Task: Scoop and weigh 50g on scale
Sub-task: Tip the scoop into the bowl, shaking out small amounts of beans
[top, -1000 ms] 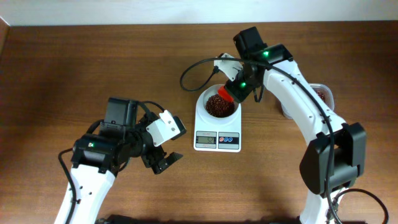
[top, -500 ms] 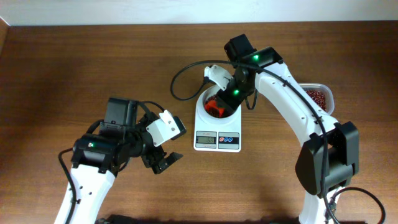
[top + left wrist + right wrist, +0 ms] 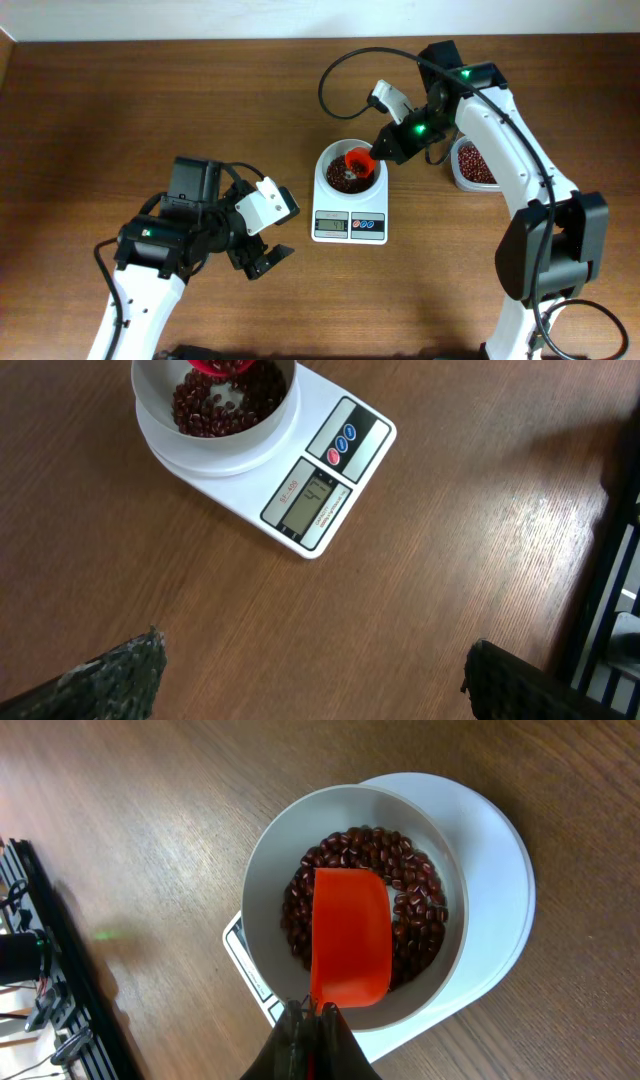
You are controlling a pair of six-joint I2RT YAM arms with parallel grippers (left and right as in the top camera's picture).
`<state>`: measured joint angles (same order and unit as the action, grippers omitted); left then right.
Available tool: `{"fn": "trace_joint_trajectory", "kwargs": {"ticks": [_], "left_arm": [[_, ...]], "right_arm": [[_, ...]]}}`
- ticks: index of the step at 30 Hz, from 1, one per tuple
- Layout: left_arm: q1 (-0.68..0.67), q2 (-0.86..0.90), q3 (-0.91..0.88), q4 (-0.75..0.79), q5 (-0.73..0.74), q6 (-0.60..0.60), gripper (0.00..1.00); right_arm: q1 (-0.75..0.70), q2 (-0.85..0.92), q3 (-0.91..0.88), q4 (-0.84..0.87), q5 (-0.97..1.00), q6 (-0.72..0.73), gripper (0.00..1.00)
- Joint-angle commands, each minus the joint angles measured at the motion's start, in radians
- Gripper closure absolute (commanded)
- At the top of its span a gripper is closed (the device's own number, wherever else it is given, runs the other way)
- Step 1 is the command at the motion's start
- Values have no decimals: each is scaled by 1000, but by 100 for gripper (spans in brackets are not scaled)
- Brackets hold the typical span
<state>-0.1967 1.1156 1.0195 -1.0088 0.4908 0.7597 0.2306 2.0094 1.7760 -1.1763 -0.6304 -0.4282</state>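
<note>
The white scale stands mid-table, its round bowl holding a heap of dark red-brown beans. My right gripper is shut on the handle of an orange-red scoop, which hangs over the bowl. In the right wrist view the scoop covers the middle of the beans, and I see no beans on it. My left gripper stands open over bare wood, left of the scale. Its view shows the scale ahead of the gripper, with nothing between the fingers.
A clear tub with more beans sits right of the scale, beside the right arm. A black cable loops over the table behind the bowl. The table's pale back edge runs along the top.
The upper part of the right arm has shifted a little to the right. The scoop stays over the bowl, in the same grip. The left arm has not moved.
</note>
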Motion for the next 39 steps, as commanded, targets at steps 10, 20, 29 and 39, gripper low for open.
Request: {"fn": "trace_joint_trajectory", "kwargs": {"ticks": [10,20,29,39], "left_arm": [[4,-2,16,1,18,13,1],[4,-2,16,1,18,13,1],[4,-2,16,1,18,13,1],[4,-2,16,1,18,13,1]], "right_arm": [[37,-80,25,-14,97,-2,96],[43,-83,31,13,39,-28,96],[44,-83,32,45,136,51,96],[43,-83,32,65,39,24,96]]}}
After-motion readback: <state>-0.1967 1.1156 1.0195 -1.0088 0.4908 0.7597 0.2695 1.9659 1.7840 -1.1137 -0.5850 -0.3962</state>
